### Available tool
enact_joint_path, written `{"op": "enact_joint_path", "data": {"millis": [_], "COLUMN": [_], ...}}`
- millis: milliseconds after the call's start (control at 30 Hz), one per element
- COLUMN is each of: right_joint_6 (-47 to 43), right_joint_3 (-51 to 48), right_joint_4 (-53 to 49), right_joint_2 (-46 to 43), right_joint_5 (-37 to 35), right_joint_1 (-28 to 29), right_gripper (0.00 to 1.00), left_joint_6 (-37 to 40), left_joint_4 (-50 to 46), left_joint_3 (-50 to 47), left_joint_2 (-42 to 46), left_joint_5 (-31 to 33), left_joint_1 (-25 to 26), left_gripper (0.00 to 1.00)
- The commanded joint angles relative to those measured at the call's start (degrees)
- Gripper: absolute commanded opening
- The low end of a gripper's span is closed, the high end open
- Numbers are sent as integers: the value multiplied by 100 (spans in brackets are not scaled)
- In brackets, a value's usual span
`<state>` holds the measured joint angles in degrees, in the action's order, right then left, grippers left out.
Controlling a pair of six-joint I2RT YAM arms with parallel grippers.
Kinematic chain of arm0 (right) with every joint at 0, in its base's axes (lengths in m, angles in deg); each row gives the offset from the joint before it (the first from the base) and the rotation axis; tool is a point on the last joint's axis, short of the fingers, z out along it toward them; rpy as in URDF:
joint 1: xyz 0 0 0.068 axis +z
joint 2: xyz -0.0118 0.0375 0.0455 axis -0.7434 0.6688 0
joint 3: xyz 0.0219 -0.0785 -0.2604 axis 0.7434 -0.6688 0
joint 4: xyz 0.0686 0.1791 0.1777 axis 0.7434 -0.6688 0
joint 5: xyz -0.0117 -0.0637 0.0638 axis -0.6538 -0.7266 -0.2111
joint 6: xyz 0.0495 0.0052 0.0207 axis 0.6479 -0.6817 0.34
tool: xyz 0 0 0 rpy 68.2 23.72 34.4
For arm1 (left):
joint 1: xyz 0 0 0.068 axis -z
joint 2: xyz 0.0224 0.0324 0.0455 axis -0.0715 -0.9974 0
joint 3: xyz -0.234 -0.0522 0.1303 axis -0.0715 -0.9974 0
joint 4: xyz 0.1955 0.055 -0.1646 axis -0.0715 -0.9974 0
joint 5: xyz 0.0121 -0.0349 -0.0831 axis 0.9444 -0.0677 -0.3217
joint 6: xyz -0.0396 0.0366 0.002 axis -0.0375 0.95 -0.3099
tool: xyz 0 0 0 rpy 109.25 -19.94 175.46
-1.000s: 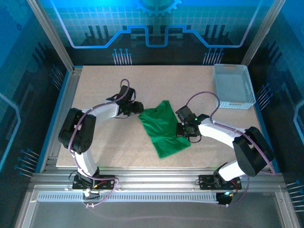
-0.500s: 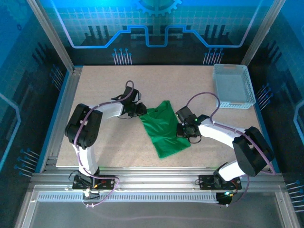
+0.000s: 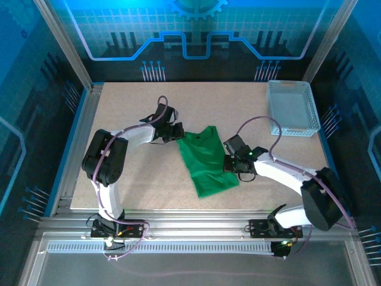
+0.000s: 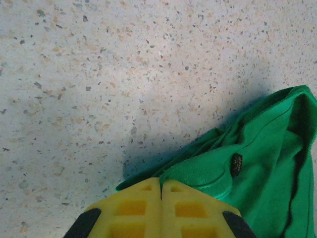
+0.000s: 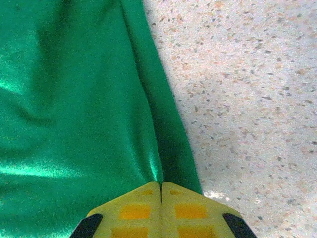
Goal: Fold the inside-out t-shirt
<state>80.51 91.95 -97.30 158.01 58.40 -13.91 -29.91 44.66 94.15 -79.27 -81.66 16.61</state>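
The bright green t-shirt (image 3: 205, 159) lies crumpled on the speckled table's middle, its collar and a small dark tag (image 4: 236, 164) toward the back. My left gripper (image 3: 177, 133) is at the shirt's upper left corner, its yellow jaws shut on the collar edge (image 4: 198, 171), a thin fold of cloth pinched between them. At the shirt's right edge, my right gripper (image 3: 229, 164) is shut on a ridge of the green cloth (image 5: 74, 99) that runs up from the jaws.
A white mesh basket (image 3: 292, 108) stands at the back right corner. Metal frame rails (image 3: 77, 137) run along the table's left and near edges. Bare tabletop (image 3: 131, 179) lies around the shirt.
My left gripper has slid right to the shirt's collar corner and shut on it. My right arm shifted slightly right, still gripping the cloth.
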Motion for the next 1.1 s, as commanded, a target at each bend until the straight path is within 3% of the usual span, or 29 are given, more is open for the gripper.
{"op": "enact_joint_path", "data": {"millis": [0, 267, 367, 467, 567, 667, 933, 1067], "right_joint_6": [168, 544, 527, 328, -56, -443, -986, -1123], "right_joint_3": [-296, -868, -688, -322, 59, 458, 1850, 2455], "right_joint_4": [-188, 29, -29, -180, -250, -113, 526, 514], "right_joint_2": [-494, -587, -333, -261, -286, -134, 1713, 2484], "right_joint_5": [-311, -95, -129, -170, -76, 264, 1577, 1576], "right_joint_1": [83, 96, 66, -80, -411, -877, -1658, -1716], "right_gripper": [0, 1, 10, 24, 39, 48, 53, 53], "left_joint_6": [-170, -185, -39, 88, 113, -4, -553, -696], "left_joint_4": [1, -337, -561, -773, -885, -1001, -181, -54], "left_joint_3": [366, 965, 1182, 1246, 1124, 919, -46, -179], "left_joint_2": [-103, -828, -1060, -989, -675, -322, 239, 215], "left_joint_5": [94, 13, -121, -37, 187, 461, -34, -41], "left_joint_1": [-88, -76, -36, 1, -6, 3, 140, 355], "left_gripper": [0, 0, 12, 32, 47, 57, 59, 58]}}
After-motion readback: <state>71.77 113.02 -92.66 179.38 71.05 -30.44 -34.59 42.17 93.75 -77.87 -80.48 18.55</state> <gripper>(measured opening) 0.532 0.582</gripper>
